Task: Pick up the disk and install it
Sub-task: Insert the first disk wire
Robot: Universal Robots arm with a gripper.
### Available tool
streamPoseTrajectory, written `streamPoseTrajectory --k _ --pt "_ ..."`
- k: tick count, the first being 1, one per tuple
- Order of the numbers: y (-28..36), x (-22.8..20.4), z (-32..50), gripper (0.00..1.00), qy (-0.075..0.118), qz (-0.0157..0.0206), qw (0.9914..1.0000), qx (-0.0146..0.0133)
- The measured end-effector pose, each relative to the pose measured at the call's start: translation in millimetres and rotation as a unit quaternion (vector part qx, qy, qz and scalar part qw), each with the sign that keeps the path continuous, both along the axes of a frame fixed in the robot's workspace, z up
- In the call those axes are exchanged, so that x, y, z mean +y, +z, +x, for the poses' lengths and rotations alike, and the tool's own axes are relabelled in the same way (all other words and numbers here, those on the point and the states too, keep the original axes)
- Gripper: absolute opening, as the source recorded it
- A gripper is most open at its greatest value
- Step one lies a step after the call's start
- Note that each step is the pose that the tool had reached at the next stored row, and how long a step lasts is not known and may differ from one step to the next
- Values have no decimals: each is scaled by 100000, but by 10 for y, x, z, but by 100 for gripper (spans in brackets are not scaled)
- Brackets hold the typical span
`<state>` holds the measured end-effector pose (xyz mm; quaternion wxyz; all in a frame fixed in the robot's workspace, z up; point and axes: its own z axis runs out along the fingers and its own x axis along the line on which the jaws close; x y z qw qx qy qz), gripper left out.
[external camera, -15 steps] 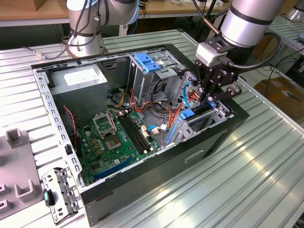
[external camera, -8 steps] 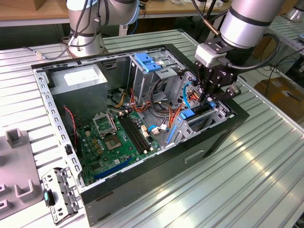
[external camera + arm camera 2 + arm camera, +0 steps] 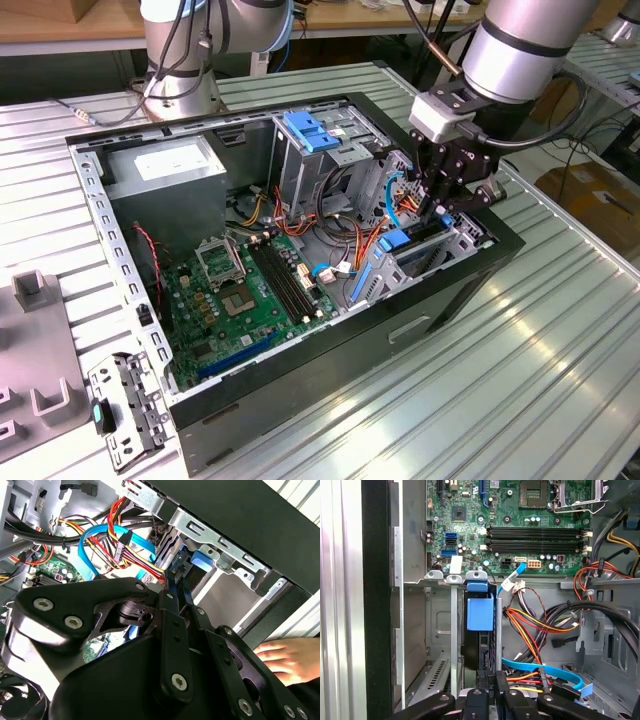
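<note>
**Disk held on edge in the drive bay of the open case**

In the first wrist view, the hand [image 3: 490,692] is seen closed on the disk [image 3: 479,625], whose blue carrier rail is turned toward the camera. The disk is held on edge between the metal walls of the drive bay [image 3: 451,630], partly sunk into it. In the second wrist view, the fingers [image 3: 176,597] are pressed together on the thin dark edge of the disk [image 3: 172,575], and a person's hand [image 3: 292,657] is laid flat on the counter just outside the case. Beyond the bay, bundled cables [image 3: 540,625] and a blue data cable [image 3: 545,667] are seen, then the motherboard [image 3: 520,520]. In the exterior view, the hand [image 3: 440,205] is lowered into the bay at the corner of the open computer case [image 3: 330,370] on the exterior view's right, and a grey power supply [image 3: 165,165] is mounted at the far corner on the exterior view's left.
</note>
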<state>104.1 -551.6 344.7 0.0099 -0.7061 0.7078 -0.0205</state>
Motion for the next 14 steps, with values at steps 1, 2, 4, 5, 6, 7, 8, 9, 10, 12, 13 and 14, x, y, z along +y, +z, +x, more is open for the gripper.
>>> streamPoseTrajectory --k 1,2,4,5,6,7,8,9,10,12,13,14 --pt "7 0 0 18 -75 -22 100000 0" --pt "8 0 0 18 -213 -15 100000 -4" --pt "9 0 0 18 -503 -22 99999 -1" --pt "9 0 0 18 -772 -26 99997 -3" --pt "9 0 0 18 -1018 -25 99995 -1" --pt "9 0 0 18 -1067 -26 99994 0" --pt "8 0 0 18 -1071 -25 99994 0" --pt "7 1 0 18 -1069 -25 99994 -1" --pt "6 1 -1 18 -1065 -32 99994 0" --pt "-4 0 -3 18 -1072 -21 99994 -1" --pt "-7 0 -3 18 -1073 -25 99994 0" --pt "-9 0 -4 18 -1074 -27 99994 0"
